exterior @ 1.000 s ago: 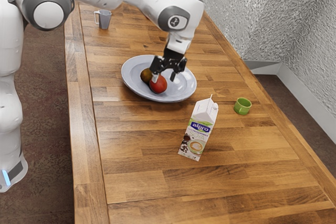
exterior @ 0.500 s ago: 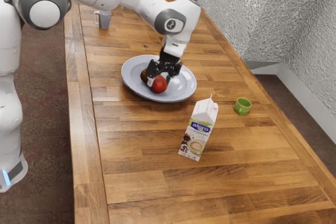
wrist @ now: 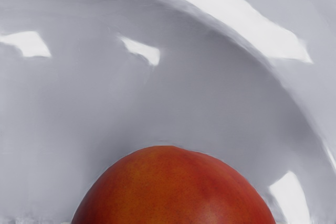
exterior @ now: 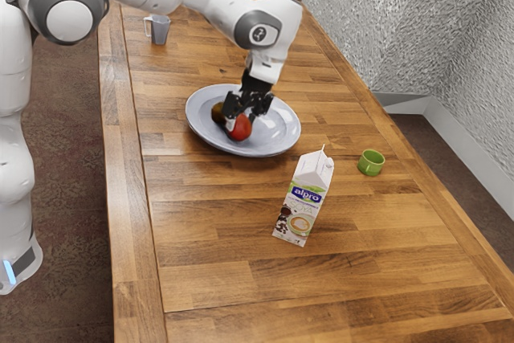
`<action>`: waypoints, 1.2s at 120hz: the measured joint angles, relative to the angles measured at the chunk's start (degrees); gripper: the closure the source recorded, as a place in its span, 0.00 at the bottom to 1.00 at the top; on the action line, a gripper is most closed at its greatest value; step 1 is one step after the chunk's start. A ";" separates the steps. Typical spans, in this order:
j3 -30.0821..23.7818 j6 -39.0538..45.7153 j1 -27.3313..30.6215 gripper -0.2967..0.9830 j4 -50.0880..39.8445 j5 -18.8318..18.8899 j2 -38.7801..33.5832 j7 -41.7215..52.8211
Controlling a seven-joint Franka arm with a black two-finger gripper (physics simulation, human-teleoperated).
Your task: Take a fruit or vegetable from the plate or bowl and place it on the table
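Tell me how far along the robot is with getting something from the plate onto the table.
Reaching looks done: the gripper is down at the red fruit. Picking it up seems under way, though I cannot tell whether it is held. Left to do: carrying it clear of the plate and setting it on the table.

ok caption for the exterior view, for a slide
Robot pincer at a red fruit on a grey plate, alpro carton nearby.
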 joint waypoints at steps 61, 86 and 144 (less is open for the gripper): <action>-12.24 -8.88 -11.93 0.54 -4.49 0.96 -19.46 -10.05; -12.63 -11.17 -11.25 0.53 -10.61 0.89 -21.09 -16.45; -12.33 -6.98 -10.95 0.43 -18.36 0.75 -20.89 -25.07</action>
